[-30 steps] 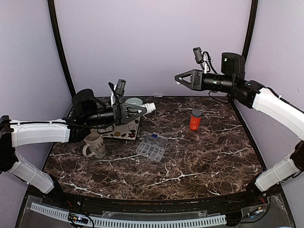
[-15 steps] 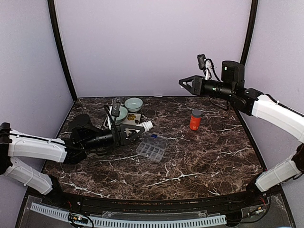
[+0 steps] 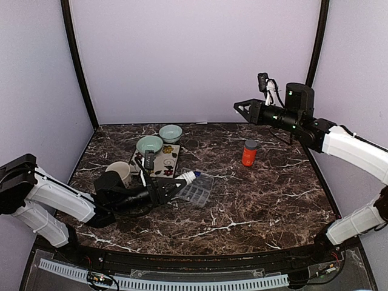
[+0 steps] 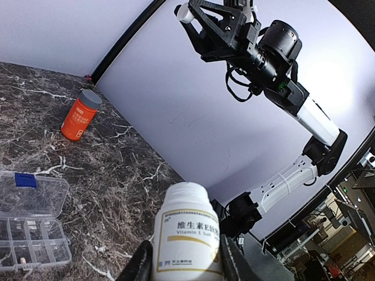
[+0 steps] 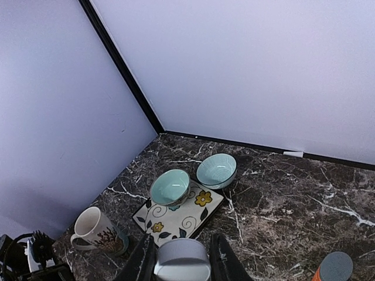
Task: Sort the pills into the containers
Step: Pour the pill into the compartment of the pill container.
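Possibly the white plastic vitamin bottle (image 4: 188,240), clamped in the left gripper (image 3: 176,182) and tilted at the left edge of the clear plastic organiser box (image 3: 197,191), pours too fast and scatters pills outside its cells, while the right gripper (image 3: 240,109), high beyond the box, pinches a white round cap (image 5: 183,259).

Soft, even light fills all three views, shadows on the dark tabletop (image 3: 267,200) are faint, and the left wrist view curves lines near its edges.
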